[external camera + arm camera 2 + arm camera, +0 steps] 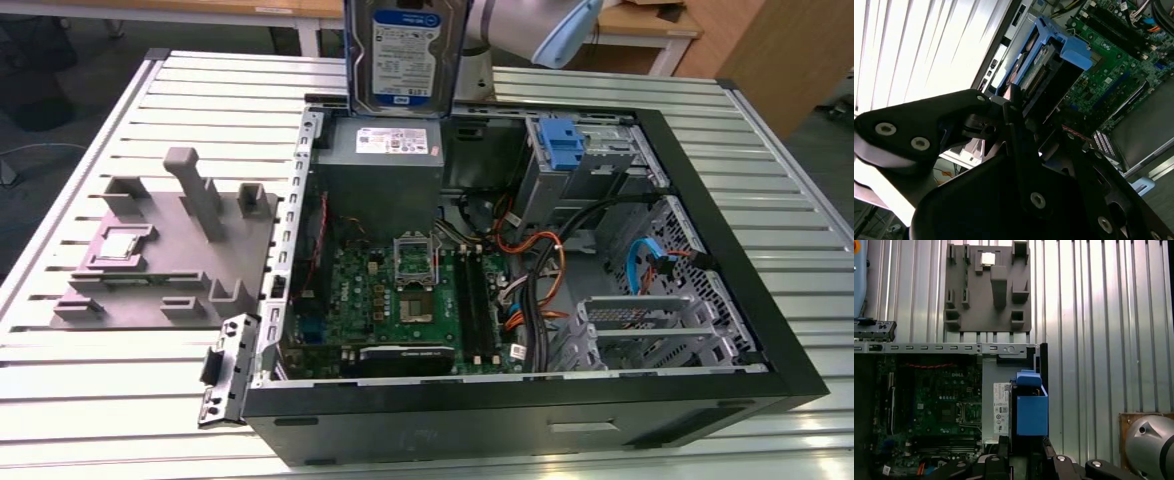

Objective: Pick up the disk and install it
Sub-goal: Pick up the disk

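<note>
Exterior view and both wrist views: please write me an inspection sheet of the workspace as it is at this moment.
Surface: slatted metal table carrying an open case.
Job's things: disk in its blue carrier, held upright in the air over the case, by the power supply; not yet installed.
Clutter: grey fixture on the table, beside the case at the exterior view's left; a blue bracket in the case's bay.
Grippers: gripper shut on the disk.
Cables: orange, blue and black cables loose inside the case.
Surroundings: wooden furniture behind the table.
</note>
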Robot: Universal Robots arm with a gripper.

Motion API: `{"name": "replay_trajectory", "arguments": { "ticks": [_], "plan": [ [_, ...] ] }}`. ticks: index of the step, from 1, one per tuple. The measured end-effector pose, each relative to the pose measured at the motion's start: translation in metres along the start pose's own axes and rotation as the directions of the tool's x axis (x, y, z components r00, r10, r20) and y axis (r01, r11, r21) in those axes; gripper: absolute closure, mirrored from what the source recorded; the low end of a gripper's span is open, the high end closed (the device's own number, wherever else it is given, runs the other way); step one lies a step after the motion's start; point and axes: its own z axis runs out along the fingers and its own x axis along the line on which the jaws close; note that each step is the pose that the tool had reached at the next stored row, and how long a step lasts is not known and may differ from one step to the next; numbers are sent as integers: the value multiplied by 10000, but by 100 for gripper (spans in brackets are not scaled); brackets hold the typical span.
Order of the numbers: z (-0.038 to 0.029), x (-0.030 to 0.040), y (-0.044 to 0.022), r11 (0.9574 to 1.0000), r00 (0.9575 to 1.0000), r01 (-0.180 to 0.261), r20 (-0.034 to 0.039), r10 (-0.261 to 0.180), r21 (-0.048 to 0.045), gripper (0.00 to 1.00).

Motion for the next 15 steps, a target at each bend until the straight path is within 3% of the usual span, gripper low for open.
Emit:
{"name": "replay_trajectory", "arguments": {
  "ticks": [6, 15],
  "plan": [
    [-3, 56, -6, 10000, 10000, -2, -2, 2, -1, 65],
    [-10, 202, -7, 10000, 10000, -11, -1, 11, 0, 65]
  ]
}}
